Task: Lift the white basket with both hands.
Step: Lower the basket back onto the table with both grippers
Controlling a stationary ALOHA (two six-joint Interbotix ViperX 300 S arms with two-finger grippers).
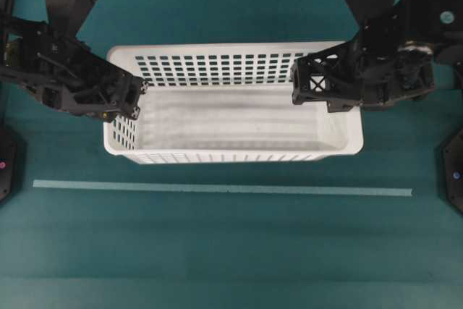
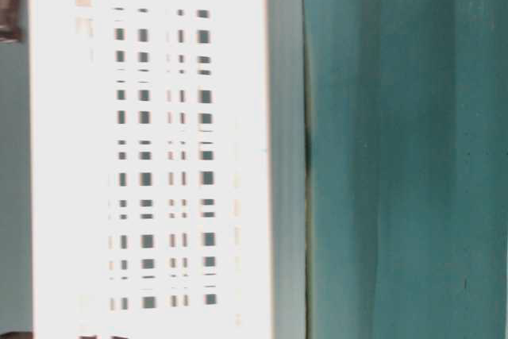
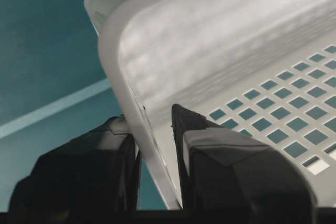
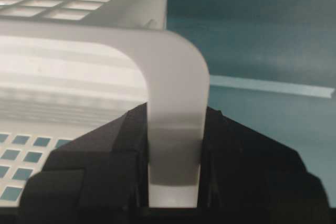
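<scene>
I see the white basket (image 1: pixel 231 117) at upper centre of the overhead frame; my left gripper (image 3: pixel 155 145) is clamped on its left rim, one jaw each side; my right gripper (image 4: pixel 173 161) pinches the right rim likewise; a pale tape line (image 1: pixel 217 189) runs below.

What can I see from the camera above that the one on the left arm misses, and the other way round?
Only the overhead view shows the whole white basket, both arms together, the right gripper at the opposite end wall, and the full pale tape strip. Only the left wrist view shows the left gripper close up, its fingers clamped either side of the basket's end wall. Both show the basket's slotted walls and the teal table.
</scene>
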